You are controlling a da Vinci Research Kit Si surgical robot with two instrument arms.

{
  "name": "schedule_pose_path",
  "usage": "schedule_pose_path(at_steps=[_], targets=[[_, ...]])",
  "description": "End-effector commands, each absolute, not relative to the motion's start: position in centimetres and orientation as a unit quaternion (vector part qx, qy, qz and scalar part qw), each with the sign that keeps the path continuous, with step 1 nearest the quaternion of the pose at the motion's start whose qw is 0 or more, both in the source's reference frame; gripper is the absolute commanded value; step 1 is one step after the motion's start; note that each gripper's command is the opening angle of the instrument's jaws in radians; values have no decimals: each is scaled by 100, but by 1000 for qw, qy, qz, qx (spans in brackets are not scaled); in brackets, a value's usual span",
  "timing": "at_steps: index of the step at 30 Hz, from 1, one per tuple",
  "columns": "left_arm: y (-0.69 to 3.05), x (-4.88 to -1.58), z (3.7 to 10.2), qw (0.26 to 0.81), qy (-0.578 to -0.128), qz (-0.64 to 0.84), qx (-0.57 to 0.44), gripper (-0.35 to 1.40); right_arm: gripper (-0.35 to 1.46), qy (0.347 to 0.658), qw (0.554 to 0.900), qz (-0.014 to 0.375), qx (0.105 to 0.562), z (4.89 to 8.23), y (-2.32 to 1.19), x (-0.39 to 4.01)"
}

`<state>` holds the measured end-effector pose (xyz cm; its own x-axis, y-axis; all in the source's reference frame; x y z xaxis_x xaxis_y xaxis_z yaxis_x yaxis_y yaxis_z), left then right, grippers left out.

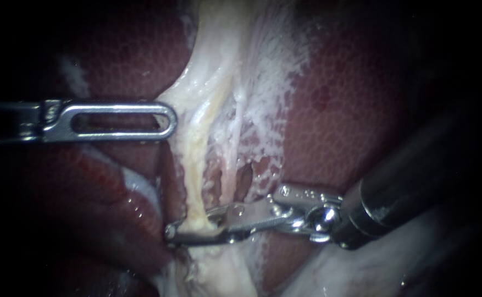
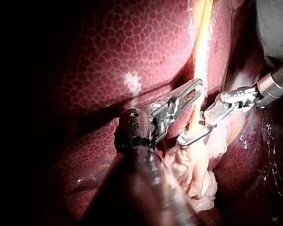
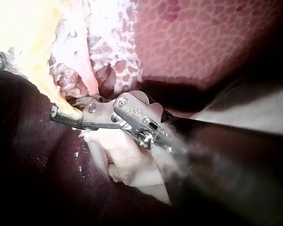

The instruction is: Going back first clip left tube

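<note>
Down low in the endoscope view, the right instrument (image 1: 188, 226) came in from the lower right, and its long jaws lay across the left tube (image 1: 194, 170). One jaw sat on each side of it and both pressed against it, so they were clenched on the tube. This pale yellow cord ran down the middle of the white, stringy tissue between two lobes of dark red liver (image 1: 350, 110). Whether a clip sat on the tube under the jaws could not be told.

The left instrument (image 1: 164, 122) reached in level from the left, higher up. Its slotted tip lay at the edge of the white tissue, well apart from the right one. From its own wrist camera the left instrument (image 2: 191, 99) had its jaws closed on the edge of the white tissue.
</note>
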<state>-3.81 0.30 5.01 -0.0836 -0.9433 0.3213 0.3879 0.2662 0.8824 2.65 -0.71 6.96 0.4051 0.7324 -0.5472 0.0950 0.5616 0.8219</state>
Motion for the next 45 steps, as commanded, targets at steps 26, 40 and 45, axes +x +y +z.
schedule_pose_path(at_steps=[26, 40, 45], targets=[[29, -381, 501, 618, -501, -539, 276, -35, 46, 509, 729, 204, 409, 689, -62, 262], [28, -381, 501, 618, -501, -539, 276, -35, 53, 581, 741, 80, 328, 687, -54, 262], [28, -381, 501, 618, -502, -539, 276, -35, 53, 590, 742, 59, 314, 687, -54, 261]])
